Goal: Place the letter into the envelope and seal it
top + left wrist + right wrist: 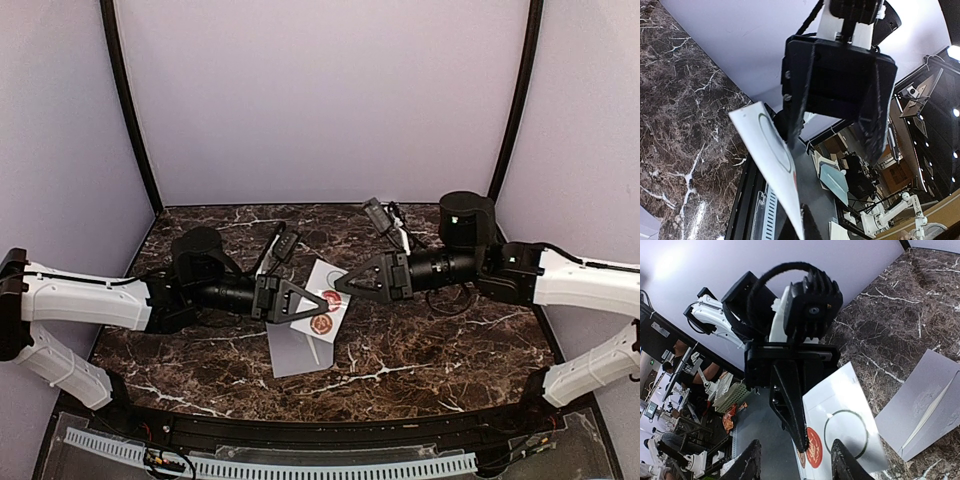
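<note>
Looking down from above, we see the left gripper [322, 300] and the right gripper [340, 283] meeting nose to nose over the middle of the marble table [450, 340]. Between them is a white sticker sheet [318, 272] with round red seals. The left gripper is clenched on the sheet, holding it up off the table. The envelope [298, 350] lies flat on the marble just below and in front of the sheet, near the front edge, with no gripper touching it. In the left wrist view the sheet [767, 145] runs almost edge-on across the foreground with a faint ring outline on its face. Behind it the right gripper faces us with its two black fingers [799, 100] spread apart, and one finger is just beside the sheet's upper edge. From the right wrist view our own two fingertips [747, 465] stand well apart at the bottom of the frame, with nothing pinched between them. Opposite, the left gripper's pointed tip bites the sheet beside a red seal [813, 449] and an empty ring [845, 432]. The envelope [925, 400] rests on the table to the right, its flap seam showing as a pale diagonal line.
</note>
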Controlling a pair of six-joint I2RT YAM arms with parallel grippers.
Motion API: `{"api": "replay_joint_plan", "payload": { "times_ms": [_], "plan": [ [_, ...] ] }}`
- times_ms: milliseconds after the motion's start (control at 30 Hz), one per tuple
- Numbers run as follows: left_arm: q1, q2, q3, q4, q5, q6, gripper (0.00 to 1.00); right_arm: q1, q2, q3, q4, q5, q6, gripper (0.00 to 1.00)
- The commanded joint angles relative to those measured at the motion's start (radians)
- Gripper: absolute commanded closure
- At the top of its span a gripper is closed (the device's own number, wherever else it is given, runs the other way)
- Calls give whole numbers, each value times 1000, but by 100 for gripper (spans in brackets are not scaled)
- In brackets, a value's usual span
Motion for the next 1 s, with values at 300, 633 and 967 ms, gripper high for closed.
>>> {"api": "replay_joint_plan", "payload": {
  "times_ms": [300,633,967],
  "plan": [
    [-2,-29,27,30,81,38,100,25,61,-6,94,-93,29,61],
    [-3,-53,14,54,93,46,100,25,84,-26,93,-77,27,54],
    [-2,-47,10,54,82,46,100,26,83,-22,124,-113,45,54]
  ]
}}
